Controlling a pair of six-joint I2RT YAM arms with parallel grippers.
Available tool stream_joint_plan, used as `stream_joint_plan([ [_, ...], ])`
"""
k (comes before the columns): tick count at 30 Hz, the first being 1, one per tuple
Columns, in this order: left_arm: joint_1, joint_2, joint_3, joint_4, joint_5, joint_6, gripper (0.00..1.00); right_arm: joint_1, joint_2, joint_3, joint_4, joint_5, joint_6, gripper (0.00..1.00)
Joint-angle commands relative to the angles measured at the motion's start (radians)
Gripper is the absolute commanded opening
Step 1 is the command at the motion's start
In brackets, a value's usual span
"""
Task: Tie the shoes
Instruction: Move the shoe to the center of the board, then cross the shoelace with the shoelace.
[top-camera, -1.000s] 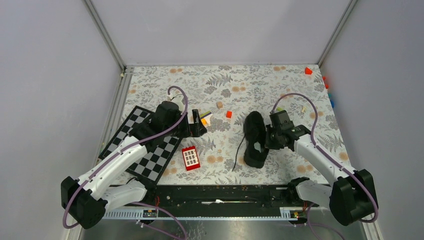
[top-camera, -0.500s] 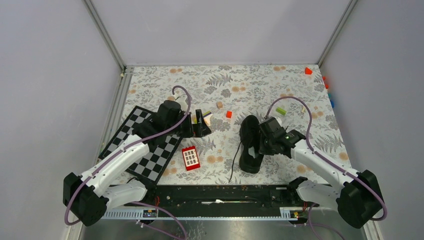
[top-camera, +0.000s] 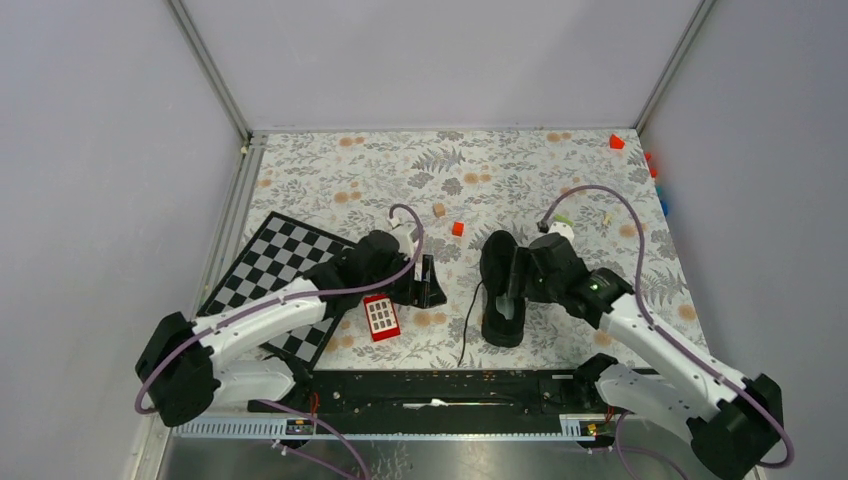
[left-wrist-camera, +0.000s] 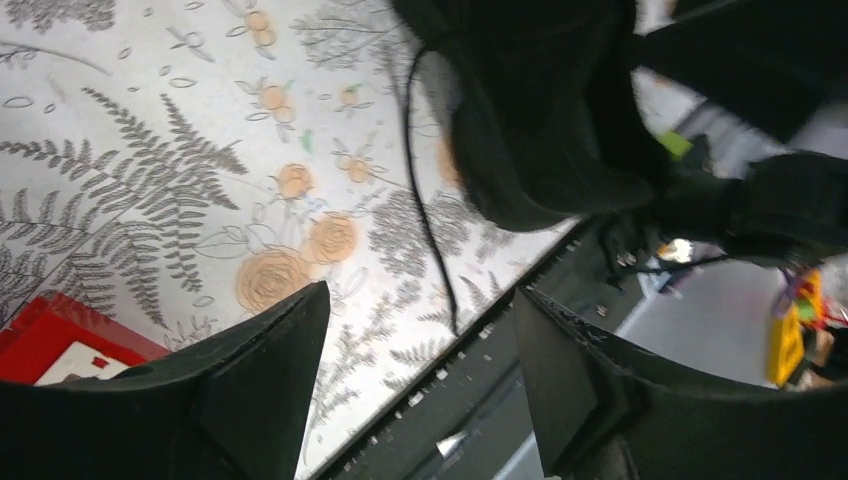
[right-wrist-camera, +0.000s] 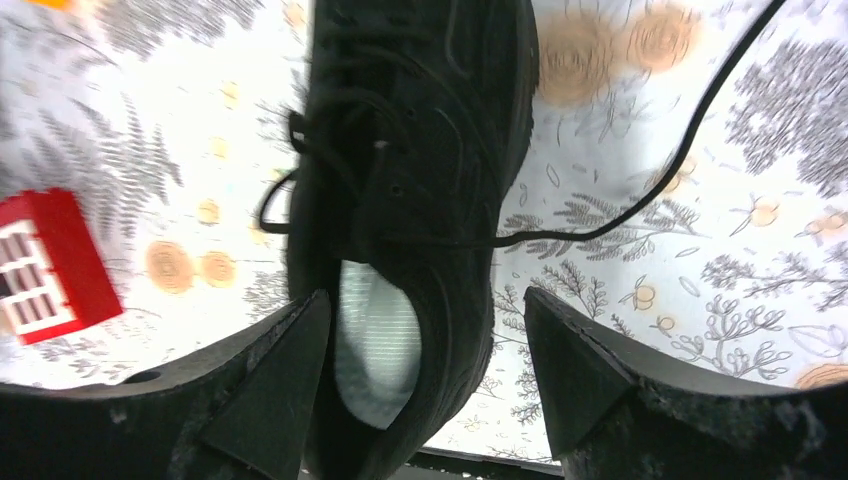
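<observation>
The shoe (top-camera: 497, 262), a black low-top sneaker, lies on the floral table right of centre, toe away from me, with its pale insole (right-wrist-camera: 375, 335) showing. One loose lace (top-camera: 468, 318) trails off its left side toward the near edge, and another lace (right-wrist-camera: 640, 190) runs off its other side. My right gripper (top-camera: 517, 289) hovers over the heel opening, open, with its fingers (right-wrist-camera: 290, 360) astride the shoe and gripping nothing. Just left of the shoe, my left gripper (top-camera: 432, 285) stands open and empty; its wrist view shows the shoe (left-wrist-camera: 540, 120) and the lace (left-wrist-camera: 425, 200) ahead.
A red keypad block (top-camera: 381, 316) lies beside the left gripper, and a chessboard (top-camera: 285, 265) sits further left. Small coloured blocks (top-camera: 457, 228) are scattered behind, with more at the far right wall (top-camera: 616, 141). A black rail (top-camera: 450, 385) runs along the near edge.
The right gripper has opened and let go of the shoe, which shifted slightly left first. The left arm has swung right, close to the shoe.
</observation>
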Motion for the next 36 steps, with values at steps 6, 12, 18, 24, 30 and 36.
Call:
stream_joint_plan([
  [6, -0.084, 0.15, -0.131, 0.55, -0.143, 0.077, 0.73, -0.01, -0.187, 0.164, -0.211, 0.137, -0.046, 0.8],
  [12, -0.12, 0.323, -0.146, 0.927, -0.179, 0.158, 0.72, -0.026, -0.238, 0.187, -0.267, 0.177, -0.034, 0.81],
  [18, -0.121, 0.488, -0.161, 1.14, -0.037, 0.276, 0.64, -0.043, -0.243, 0.227, -0.31, 0.165, -0.048, 0.82],
  [24, -0.12, 0.581, -0.117, 1.198, 0.011, 0.265, 0.63, -0.068, -0.251, 0.217, -0.319, 0.161, -0.045, 0.82],
  [30, -0.121, 0.627, -0.089, 1.231, 0.014, 0.246, 0.44, -0.089, -0.247, 0.206, -0.314, 0.158, -0.046, 0.82],
  [36, -0.121, 0.563, -0.111, 1.206, -0.081, 0.232, 0.0, -0.176, -0.171, 0.101, -0.186, 0.04, -0.134, 0.9],
])
